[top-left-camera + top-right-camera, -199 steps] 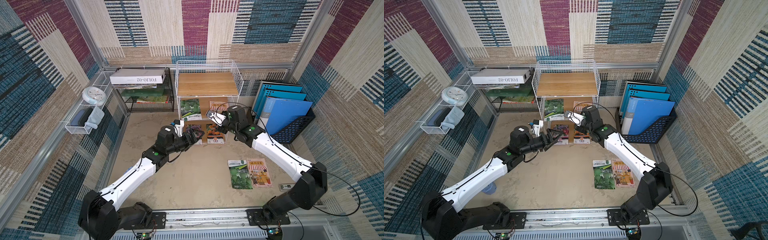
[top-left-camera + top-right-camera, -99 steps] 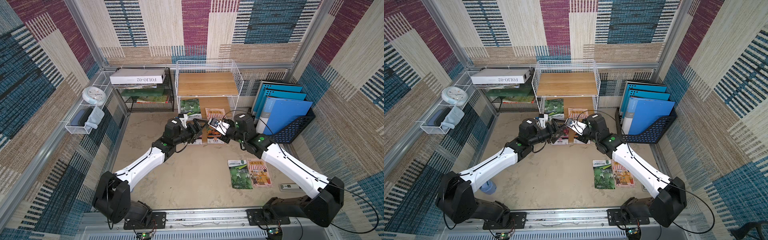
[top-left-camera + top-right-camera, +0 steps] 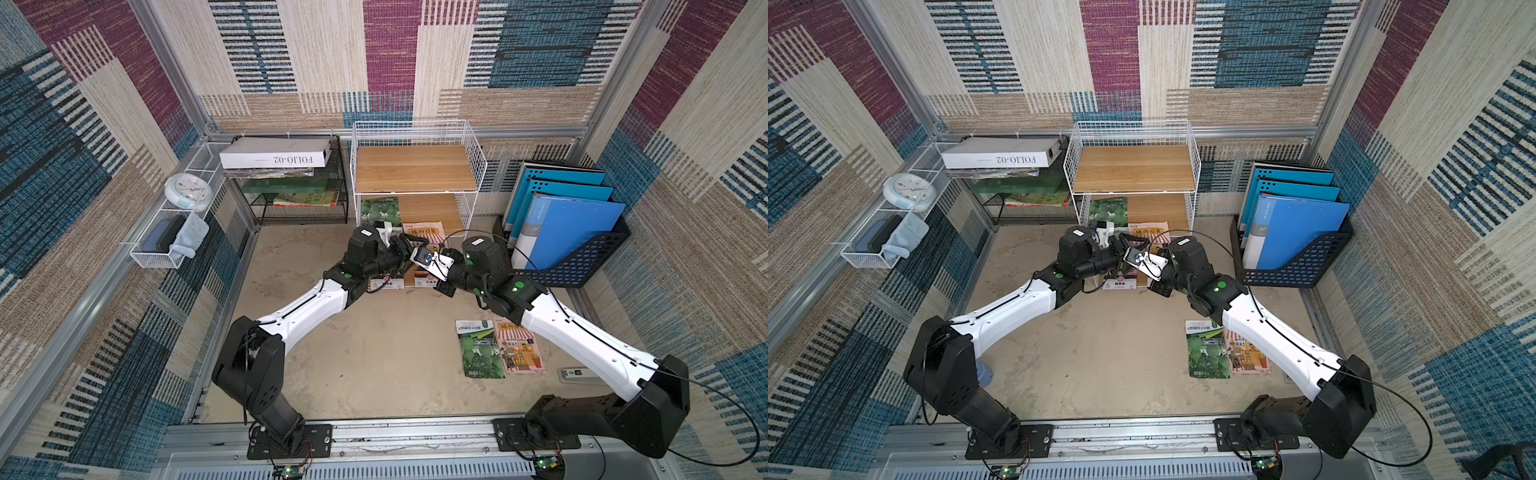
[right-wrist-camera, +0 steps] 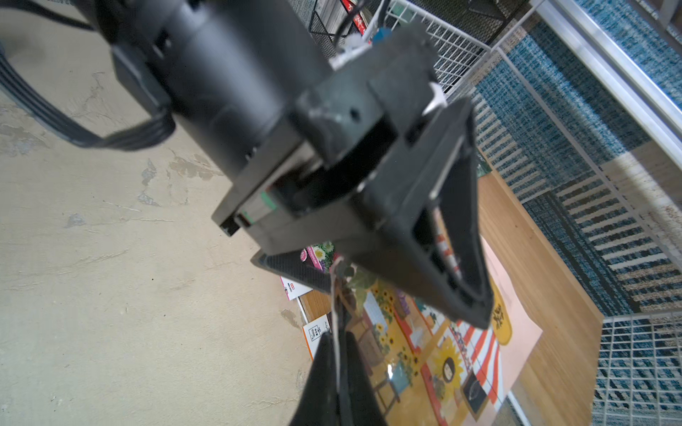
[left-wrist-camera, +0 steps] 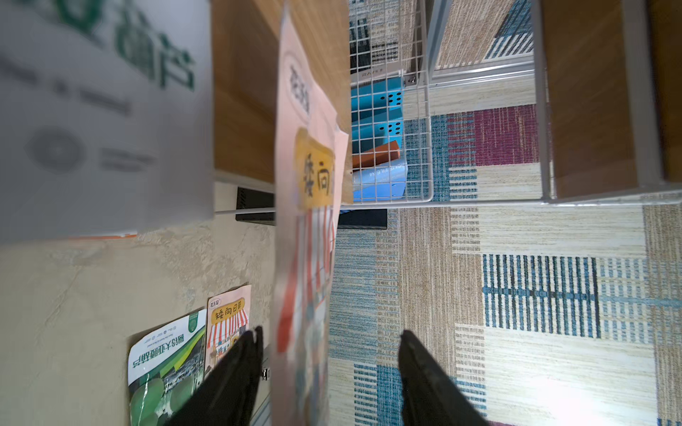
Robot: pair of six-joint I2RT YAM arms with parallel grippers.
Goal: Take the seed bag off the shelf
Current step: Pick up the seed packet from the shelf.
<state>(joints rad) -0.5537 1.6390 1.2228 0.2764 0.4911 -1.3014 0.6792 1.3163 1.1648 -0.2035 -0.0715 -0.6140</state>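
Above centre in a top view, the seed bag is straddled by the left end effector (fingers apart) and pinched in the closed right end effector.

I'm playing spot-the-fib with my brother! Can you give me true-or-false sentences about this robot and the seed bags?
1. A green seed bag and a pink floor bag lie flat on the floor. True.
2. The clock sits on the shelf's top board. False: it sits in the white wire basket by the wall.
3. The right gripper's jaws are shut on the edge of the held pink bag. True.
4. The left gripper's jaws are shut tight. False: they stand apart, with the held pink bag between them.
5. The blue folders lie on the floor. False: they stand in the black crate.
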